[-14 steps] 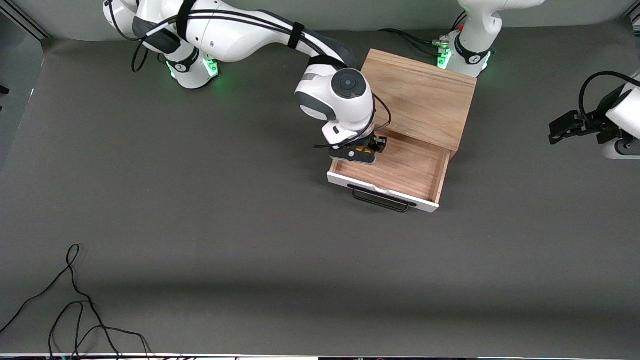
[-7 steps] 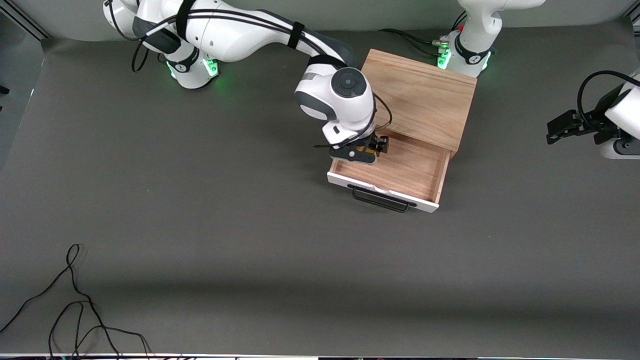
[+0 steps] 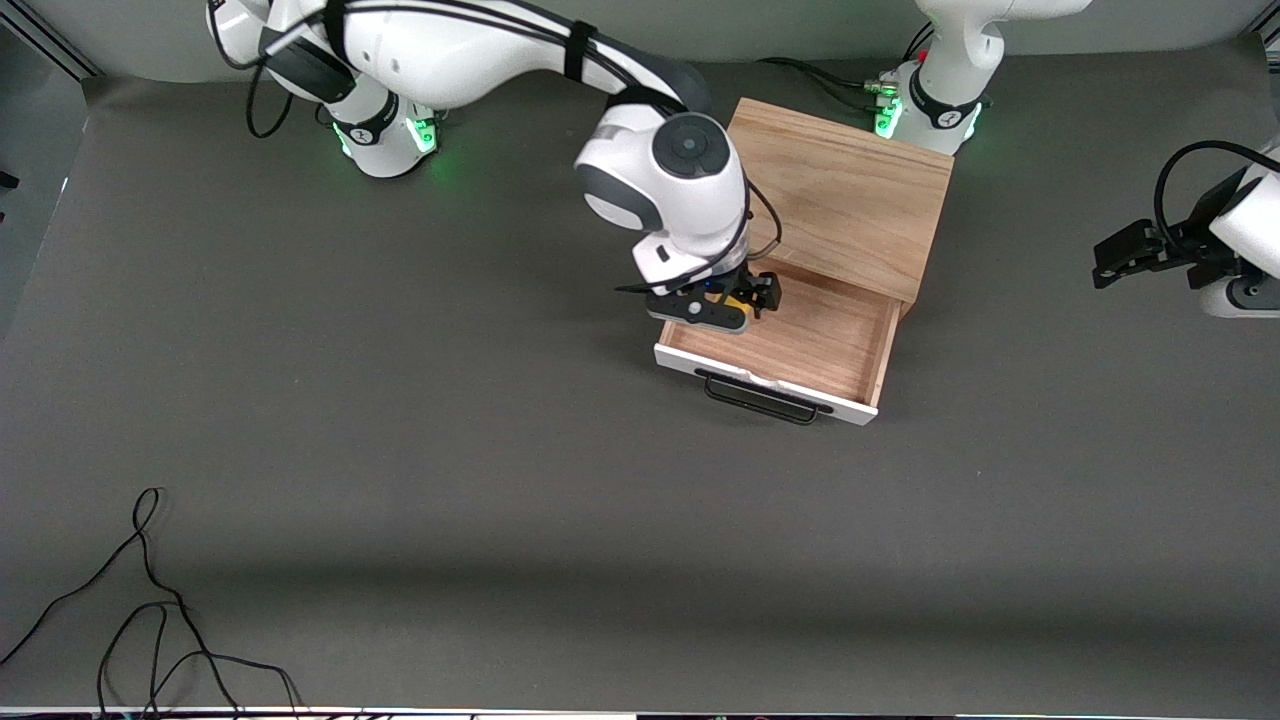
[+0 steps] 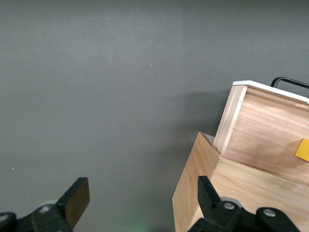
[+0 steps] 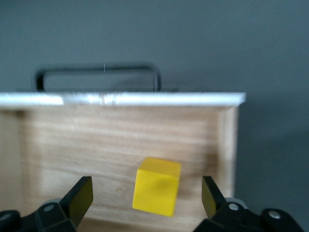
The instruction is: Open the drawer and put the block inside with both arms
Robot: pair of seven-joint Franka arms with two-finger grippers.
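Block (image 5: 157, 186) first: we see the small yellow cube resting on the light wood floor of the drawer (image 3: 800, 345), toward the right arm's end of that drawer. In the right wrist view it lies between the two fingers of the right gripper (image 5: 145, 198), with clear space on either side and neither finger touching it. We read the fingers as spread wide apart, holding nothing. In the front view we find the right gripper (image 3: 712, 308) over the same end of the drawer, with just a sliver of the block (image 3: 737, 310) showing at its edge.

We see the drawer pulled out of the oak-coloured cabinet (image 3: 840, 195), its white front panel and black bar handle (image 3: 762, 397) facing the front camera. In the right wrist view the handle (image 5: 96, 76) sits just outside the white panel.

We find the left gripper (image 3: 1125, 255) waiting over the bare grey table (image 3: 400, 450), well apart from the cabinet at the left arm's end. In its own wrist view, the left gripper (image 4: 140, 198) has its fingers wide apart and empty, and we glimpse a corner of the block (image 4: 303, 150) inside the drawer (image 4: 260, 130).

A loose black cable (image 3: 150, 610) lies on the table, near the front camera.
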